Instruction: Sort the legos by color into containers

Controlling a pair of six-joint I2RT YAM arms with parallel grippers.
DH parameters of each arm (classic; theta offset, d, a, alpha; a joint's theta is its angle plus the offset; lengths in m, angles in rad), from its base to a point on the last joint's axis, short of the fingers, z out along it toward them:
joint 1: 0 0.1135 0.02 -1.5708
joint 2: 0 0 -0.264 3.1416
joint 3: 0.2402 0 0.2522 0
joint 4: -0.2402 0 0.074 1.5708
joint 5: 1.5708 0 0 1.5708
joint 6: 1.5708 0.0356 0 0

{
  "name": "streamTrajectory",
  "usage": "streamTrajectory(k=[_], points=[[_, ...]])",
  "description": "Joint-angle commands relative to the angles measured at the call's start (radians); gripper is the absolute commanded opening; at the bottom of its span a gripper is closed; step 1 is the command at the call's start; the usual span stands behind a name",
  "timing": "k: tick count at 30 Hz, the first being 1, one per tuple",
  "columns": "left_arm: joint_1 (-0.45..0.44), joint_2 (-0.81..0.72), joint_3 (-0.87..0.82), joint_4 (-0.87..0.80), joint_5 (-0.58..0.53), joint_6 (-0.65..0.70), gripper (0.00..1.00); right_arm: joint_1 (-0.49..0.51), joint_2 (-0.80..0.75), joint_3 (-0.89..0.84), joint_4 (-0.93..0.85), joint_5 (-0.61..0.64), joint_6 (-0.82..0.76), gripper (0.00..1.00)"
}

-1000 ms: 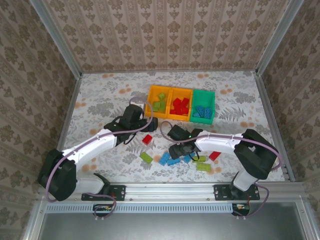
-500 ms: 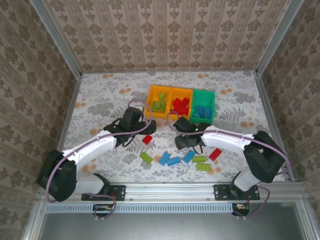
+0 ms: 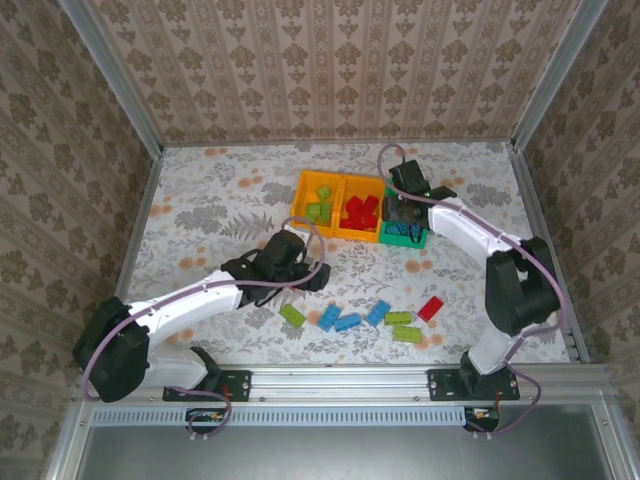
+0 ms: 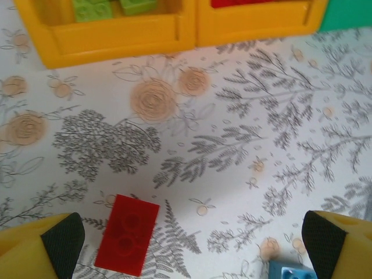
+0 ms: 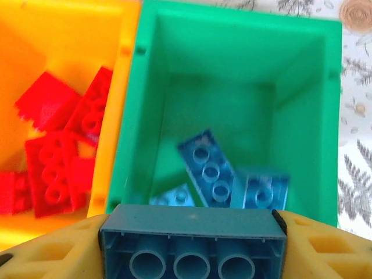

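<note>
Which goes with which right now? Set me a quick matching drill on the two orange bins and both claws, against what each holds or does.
Column one:
1. left bin
2. middle bin
3. right claw
4. left claw

Column two:
A. shut on a blue brick
B. lime bricks inside
C. open above a loose red brick
D. red bricks inside

Pairs: 1-B; 2-D; 3-A; 4-C.
</note>
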Motion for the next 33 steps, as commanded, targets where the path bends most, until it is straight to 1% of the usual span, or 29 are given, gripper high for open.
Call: streamTrajectory(k=[1, 4, 7, 9, 13, 17, 20, 23, 29, 33], points=[[-0.029, 0.013, -0.007, -0.031, 0.026, 0.064, 1.0, -0.036, 0.095, 0.097, -0.029, 0.019, -0.028, 0.63], [-0.067, 0.01, -0.011, -0.029, 0.076, 0.104, 1.0, -0.06, 0.153, 0.157, -0.052, 0.011, -0.021, 0.67], [-0.116, 0.013, -0.019, -0.018, 0.102, 0.145, 0.97, -0.073, 0.171, 0.182, -0.062, 0.01, -0.01, 0.78], [-0.151, 0.02, -0.019, -0.012, 0.11, 0.178, 0.96, -0.075, 0.16, 0.177, -0.061, -0.005, -0.001, 0.83], [-0.213, 0.035, -0.019, -0.01, 0.135, 0.263, 0.93, -0.075, 0.102, 0.133, -0.035, -0.048, 0.011, 0.87], [-0.267, 0.066, 0.004, -0.042, 0.155, 0.364, 0.9, -0.075, 0.038, 0.09, -0.019, -0.086, 0.022, 0.89], [-0.297, 0.122, 0.041, -0.071, 0.164, 0.432, 0.89, -0.075, 0.0, 0.06, -0.007, -0.1, 0.03, 0.9], [-0.313, 0.186, 0.077, -0.088, 0.183, 0.481, 0.86, -0.074, -0.026, 0.046, -0.007, -0.105, 0.035, 0.9], [-0.327, 0.262, 0.121, -0.077, 0.213, 0.551, 0.87, -0.08, -0.063, 0.033, -0.011, -0.101, 0.033, 0.91], [-0.333, 0.322, 0.16, -0.093, 0.22, 0.582, 0.85, -0.087, -0.072, 0.024, -0.01, -0.104, 0.035, 0.91]])
